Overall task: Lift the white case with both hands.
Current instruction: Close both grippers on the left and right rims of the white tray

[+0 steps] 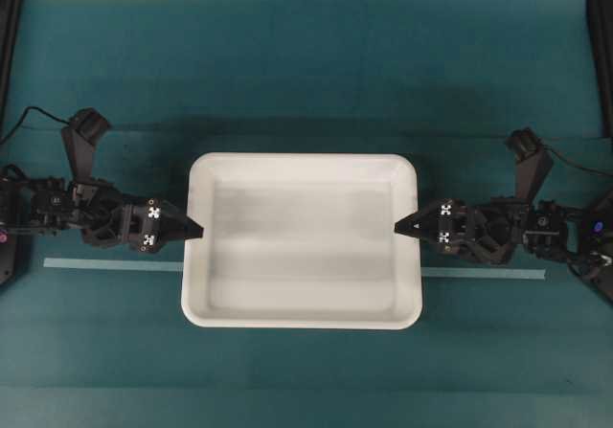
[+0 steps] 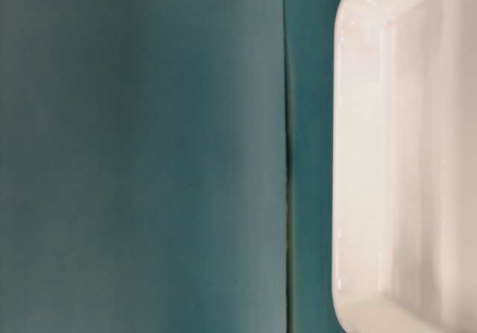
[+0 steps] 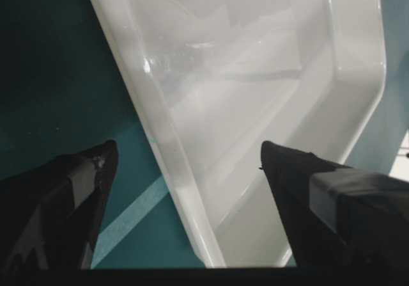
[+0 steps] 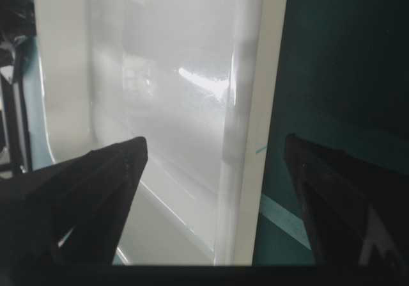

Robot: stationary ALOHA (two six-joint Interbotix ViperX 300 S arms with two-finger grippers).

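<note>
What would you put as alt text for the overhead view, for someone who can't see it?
A large white case sits on a teal table, with the left end effector at its left rim and the right end effector at its right rim. A pale strip of tape runs across the table under the case.

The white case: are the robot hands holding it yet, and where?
Not yet. Both grippers, left and right, are open, each straddling the rim of the case.

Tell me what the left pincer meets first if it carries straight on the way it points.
The left pincer, jaws wide open, points at the near rim of the white case. One finger is over the inside, the other outside, so the rim wall would likely pass between them first.
</note>
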